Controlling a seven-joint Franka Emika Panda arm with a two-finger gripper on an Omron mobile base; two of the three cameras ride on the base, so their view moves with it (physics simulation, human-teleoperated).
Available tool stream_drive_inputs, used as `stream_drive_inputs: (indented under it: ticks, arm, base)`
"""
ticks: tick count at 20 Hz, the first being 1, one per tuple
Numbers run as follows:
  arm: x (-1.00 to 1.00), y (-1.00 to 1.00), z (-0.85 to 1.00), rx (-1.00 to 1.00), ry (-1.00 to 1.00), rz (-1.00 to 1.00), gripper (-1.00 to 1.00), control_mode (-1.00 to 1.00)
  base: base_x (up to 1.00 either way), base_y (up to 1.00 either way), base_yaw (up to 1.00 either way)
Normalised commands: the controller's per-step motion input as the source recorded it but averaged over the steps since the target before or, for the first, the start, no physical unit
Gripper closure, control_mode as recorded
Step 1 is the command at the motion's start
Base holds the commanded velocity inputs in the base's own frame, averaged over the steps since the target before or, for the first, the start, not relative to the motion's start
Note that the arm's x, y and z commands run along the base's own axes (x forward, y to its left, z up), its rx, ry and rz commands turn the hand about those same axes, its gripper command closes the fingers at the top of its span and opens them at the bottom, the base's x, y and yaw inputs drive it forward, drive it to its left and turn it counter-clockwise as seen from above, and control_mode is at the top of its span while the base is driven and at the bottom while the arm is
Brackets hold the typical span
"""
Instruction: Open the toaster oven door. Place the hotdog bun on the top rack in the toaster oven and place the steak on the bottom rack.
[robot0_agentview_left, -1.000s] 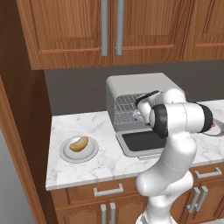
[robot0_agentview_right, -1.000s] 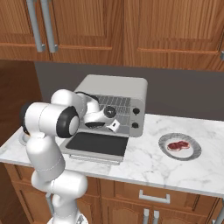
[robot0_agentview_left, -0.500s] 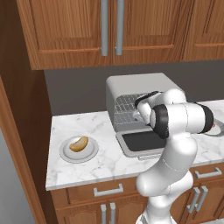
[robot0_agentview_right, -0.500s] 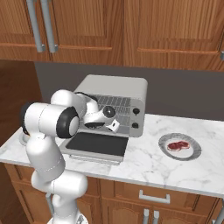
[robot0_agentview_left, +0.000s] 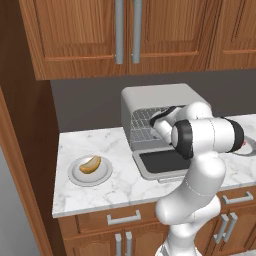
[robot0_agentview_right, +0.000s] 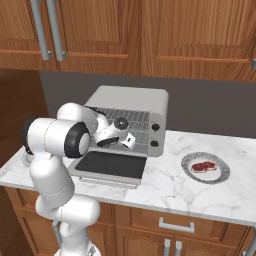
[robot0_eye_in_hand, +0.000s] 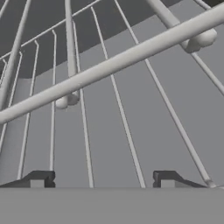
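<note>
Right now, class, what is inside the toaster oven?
Inside the toaster oven, only wire racks show. The arm covers part of the opening, so anything behind it is hidden.

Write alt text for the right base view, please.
A white robot arm reaches its end effector toward an open toaster oven with its door lying flat on a marble counter. A steak sits on a plate beside it.

No writing can be read anywhere in these views — no brand, label, number or sign. The toaster oven (robot0_agentview_right: 131, 117), in the middle of the right base view, bears small dark knobs on its front but no legible markings around them — its grey casing is plain. The wooden cabinet doors (robot0_agentview_left: 125, 35) along the top of the left base view carry none either.
</note>
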Motion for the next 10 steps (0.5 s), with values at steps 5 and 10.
stream_drive_inputs:
  ticks: [5,10]
  arm:
    - [-0.18,0.14,-0.65,-0.31,0.09,0.16,1.0,-1.0]
    - [-0.27,0.14,-0.69,-0.27,0.1,0.16,1.0,-1.0]
  base:
    - [0.0,0.0,0.0]
    - [0.0,0.0,0.0]
